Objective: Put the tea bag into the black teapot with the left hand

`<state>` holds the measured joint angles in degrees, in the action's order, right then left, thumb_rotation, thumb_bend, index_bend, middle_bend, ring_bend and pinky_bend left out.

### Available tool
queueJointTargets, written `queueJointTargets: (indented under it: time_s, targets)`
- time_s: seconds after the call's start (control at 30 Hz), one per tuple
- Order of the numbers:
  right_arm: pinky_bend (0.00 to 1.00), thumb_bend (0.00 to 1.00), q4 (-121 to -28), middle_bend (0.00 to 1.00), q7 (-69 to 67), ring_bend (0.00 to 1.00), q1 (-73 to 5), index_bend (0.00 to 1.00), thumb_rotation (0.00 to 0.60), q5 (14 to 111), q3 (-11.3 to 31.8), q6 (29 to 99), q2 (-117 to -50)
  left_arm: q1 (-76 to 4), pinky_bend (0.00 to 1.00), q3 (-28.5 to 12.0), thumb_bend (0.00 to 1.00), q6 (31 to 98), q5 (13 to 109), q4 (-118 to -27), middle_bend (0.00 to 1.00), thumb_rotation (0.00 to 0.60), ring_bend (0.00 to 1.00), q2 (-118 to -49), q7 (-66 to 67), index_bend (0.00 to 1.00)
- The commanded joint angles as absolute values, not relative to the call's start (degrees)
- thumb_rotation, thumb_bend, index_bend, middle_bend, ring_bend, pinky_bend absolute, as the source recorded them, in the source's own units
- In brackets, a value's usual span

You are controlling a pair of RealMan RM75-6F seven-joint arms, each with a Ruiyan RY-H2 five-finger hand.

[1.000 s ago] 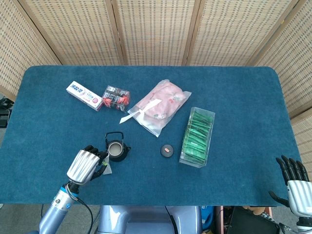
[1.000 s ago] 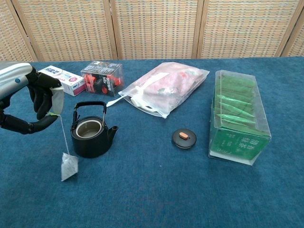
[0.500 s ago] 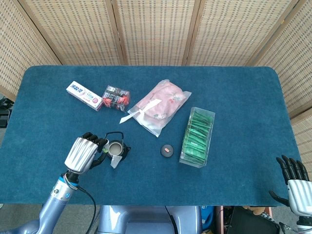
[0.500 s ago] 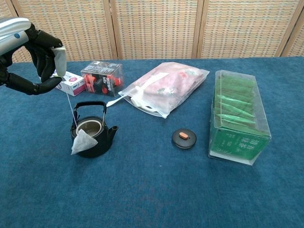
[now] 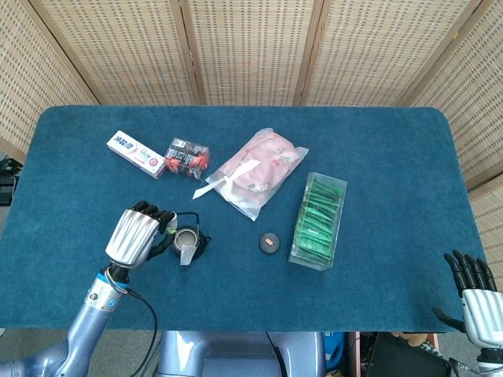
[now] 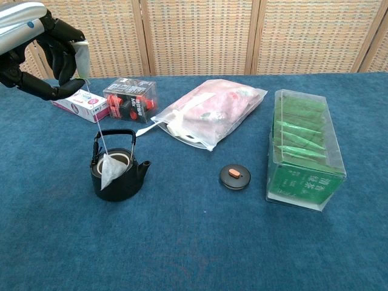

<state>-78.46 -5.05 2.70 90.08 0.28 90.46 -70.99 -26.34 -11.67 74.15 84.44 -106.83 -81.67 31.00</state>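
Note:
The small black teapot (image 6: 116,173) stands lidless on the blue table, also seen from the head view as the teapot (image 5: 189,240). My left hand (image 6: 45,51) is raised high above and left of it, pinching the paper tag of the tea bag. The tea bag (image 6: 111,170) hangs on its string in front of the pot's rim, over its near side, and in the head view the tea bag (image 5: 186,254) overlaps the pot's near edge. My left hand (image 5: 135,238) sits just left of the pot there. My right hand (image 5: 474,294) is held open above the table's near right corner.
The teapot's round lid (image 6: 234,176) lies right of the pot. A clear box of green tea packets (image 6: 305,151) stands further right. A pink bag in plastic (image 6: 209,113), a red-black box (image 6: 130,100) and a toothpaste box (image 6: 80,105) lie behind.
My left hand has risen and shifted toward the teapot, lifting the tea bag from beside the pot on the table up to the pot's rim. The right hand has not moved.

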Motion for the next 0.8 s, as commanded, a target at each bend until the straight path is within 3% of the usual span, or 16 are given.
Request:
queueJointTargets:
  time_s: [0.03, 0.3, 0.8]
  targets:
    - [0.08, 0.07, -78.5, 0.13, -5.0, 0.00, 2.7, 0.09, 0.600, 90.0, 0.3, 90.5, -71.0, -26.9, 0.45, -12.3, 0.47, 73.9, 83.7, -106.8, 0.69, 0.600, 0.57, -81.6, 31.4, 0.63]
    - [0.08, 0.07, -78.6, 0.13, -4.8, 0.00, 2.7, 0.09, 0.600, 89.7, 0.4, 90.2, -70.9, -27.9, 0.45, -12.5, 0.47, 73.1, 81.5, -105.8, 0.69, 0.600, 0.57, -81.7, 31.9, 0.63]
    - [0.08, 0.07, -78.8, 0.13, -4.6, 0.00, 2.5, 0.09, 0.600, 89.8, 0.4, 90.0, -70.9, -26.2, 0.45, -9.1, 0.47, 74.4, 80.3, -105.4, 0.69, 0.600, 0.57, -80.0, 31.2, 0.63]
